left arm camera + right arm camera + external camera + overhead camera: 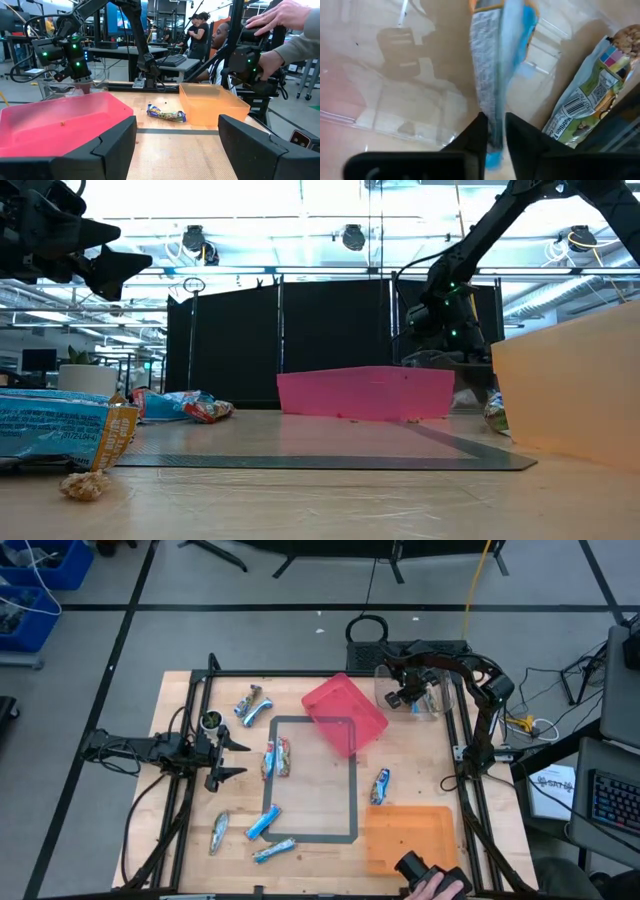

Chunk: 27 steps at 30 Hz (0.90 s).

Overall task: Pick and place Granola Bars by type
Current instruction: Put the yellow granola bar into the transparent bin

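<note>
Two arms, one busy. Over at 9 o'clock the left gripper [232, 752] hangs spread and empty above the desk [420, 780], with loose bars [277, 757] lying from about 7 to 11 o'clock. Dead centre sits the pink bin [345, 713], with one more bar [380, 785] at 4 and the orange bin [410, 836] at 5. Up at 1 o'clock the right gripper [494, 131] is pinching a blue bar [496, 65] over the clear bin [420, 690]. I'd call this the drop-off step: next it just needs to let go inside the walls. The right wrist view shows a green bar [587, 100] already in there. The left wrist view catches a person's hand [280, 20] that the low view misses.
</note>
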### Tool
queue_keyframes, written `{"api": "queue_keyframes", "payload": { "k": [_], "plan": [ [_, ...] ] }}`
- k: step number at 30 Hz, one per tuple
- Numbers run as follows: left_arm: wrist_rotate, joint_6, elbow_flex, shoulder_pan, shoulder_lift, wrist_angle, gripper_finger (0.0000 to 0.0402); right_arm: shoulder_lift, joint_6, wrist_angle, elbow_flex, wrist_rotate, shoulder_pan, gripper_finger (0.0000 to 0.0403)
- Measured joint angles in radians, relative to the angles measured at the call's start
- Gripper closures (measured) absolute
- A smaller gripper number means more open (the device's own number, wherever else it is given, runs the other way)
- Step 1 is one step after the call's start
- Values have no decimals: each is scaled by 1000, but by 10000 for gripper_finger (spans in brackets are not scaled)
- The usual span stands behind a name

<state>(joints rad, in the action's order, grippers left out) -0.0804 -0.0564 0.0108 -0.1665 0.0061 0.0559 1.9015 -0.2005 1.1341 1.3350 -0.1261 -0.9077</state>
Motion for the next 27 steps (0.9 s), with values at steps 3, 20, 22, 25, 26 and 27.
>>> {"api": "queue_keyframes", "payload": {
  "k": [3,20,22,25,26,27],
  "plan": [
    [0,0,0,0,0,0,118,-4,0,9,0,0,0,309],
    [0,0,0,0,0,0,120,-269,30,-2,0,-1,2,259],
    [0,0,0,0,0,0,123,-302,30,0,0,0,11,257],
    [0,0,0,0,0,0,125,-350,30,4,0,23,26,254],
    [0,0,0,0,0,0,126,-364,30,4,0,37,34,254],
    [0,0,0,0,0,0,126,-377,30,5,0,49,40,253]
  ]
}}
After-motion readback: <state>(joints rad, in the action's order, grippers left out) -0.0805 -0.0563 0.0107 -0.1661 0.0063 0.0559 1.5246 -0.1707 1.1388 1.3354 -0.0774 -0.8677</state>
